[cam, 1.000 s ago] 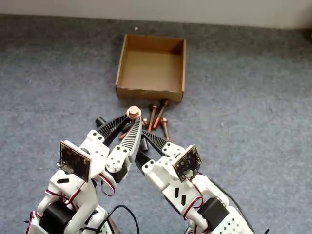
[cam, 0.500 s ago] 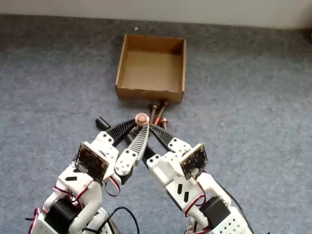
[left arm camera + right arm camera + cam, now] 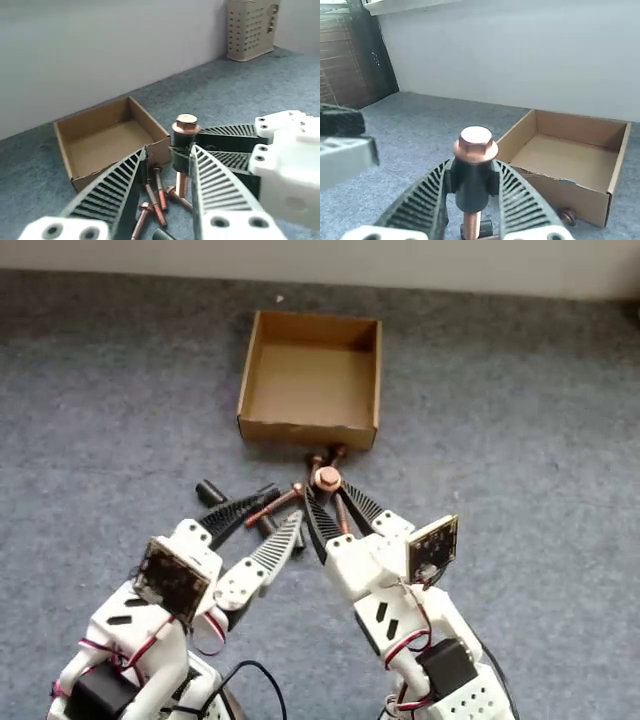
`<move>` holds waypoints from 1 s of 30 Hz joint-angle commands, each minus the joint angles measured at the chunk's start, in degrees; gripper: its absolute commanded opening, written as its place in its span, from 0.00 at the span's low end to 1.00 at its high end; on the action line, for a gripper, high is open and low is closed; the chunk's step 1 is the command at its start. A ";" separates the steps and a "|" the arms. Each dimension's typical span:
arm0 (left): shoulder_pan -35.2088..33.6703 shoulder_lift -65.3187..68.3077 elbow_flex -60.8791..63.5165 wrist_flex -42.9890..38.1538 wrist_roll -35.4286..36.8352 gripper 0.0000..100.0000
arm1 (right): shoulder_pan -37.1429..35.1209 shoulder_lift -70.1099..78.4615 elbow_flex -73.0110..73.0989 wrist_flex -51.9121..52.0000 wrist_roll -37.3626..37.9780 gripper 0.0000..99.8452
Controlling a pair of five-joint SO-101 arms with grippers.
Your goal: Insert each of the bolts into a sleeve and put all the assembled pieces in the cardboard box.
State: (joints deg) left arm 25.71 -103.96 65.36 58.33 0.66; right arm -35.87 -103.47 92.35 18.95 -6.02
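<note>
My right gripper (image 3: 328,490) is shut on a black sleeve with a copper bolt (image 3: 326,479) standing head-up in it, just in front of the cardboard box (image 3: 308,430). The right wrist view has the sleeve (image 3: 471,182) between the jaws and the bolt head (image 3: 475,143) on top, with the box (image 3: 570,195) behind. Beside it my left gripper (image 3: 285,503) is open and apart from the piece. In the left wrist view its gripper (image 3: 169,152) frames the held bolt (image 3: 185,128). Loose bolts (image 3: 315,468) lie in front of the box.
A loose black sleeve (image 3: 210,490) lies on the grey carpet left of the grippers. More sleeves and a bolt lie beneath the left fingers. The inside of the box holds nothing. A perforated beige bin (image 3: 250,27) stands by the far wall.
The left gripper, which held the bolt a second ago, has opened and drawn back. The right gripper now has the sleeve with the bolt and has shifted right, nearer the box.
</note>
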 commanded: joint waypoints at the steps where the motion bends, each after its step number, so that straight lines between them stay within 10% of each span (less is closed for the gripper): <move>1: -7.60 -0.22 -3.03 1.05 0.18 0.16 | 0.75 -0.84 -0.92 0.84 -0.70 0.00; 9: -24.57 -0.31 6.73 2.11 0.35 0.03 | 0.75 -0.31 -4.18 14.90 -0.70 0.00; 20: -28.44 -0.31 27.21 -5.63 0.26 0.00 | 0.84 0.75 -19.91 27.03 2.02 0.00; 30: -31.96 -0.31 28.35 -8.79 0.18 0.00 | 0.92 36.44 -44.97 20.35 3.60 0.00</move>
State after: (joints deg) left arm -5.76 -103.69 94.02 50.77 0.66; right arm -35.87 -79.82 57.19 43.74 -3.12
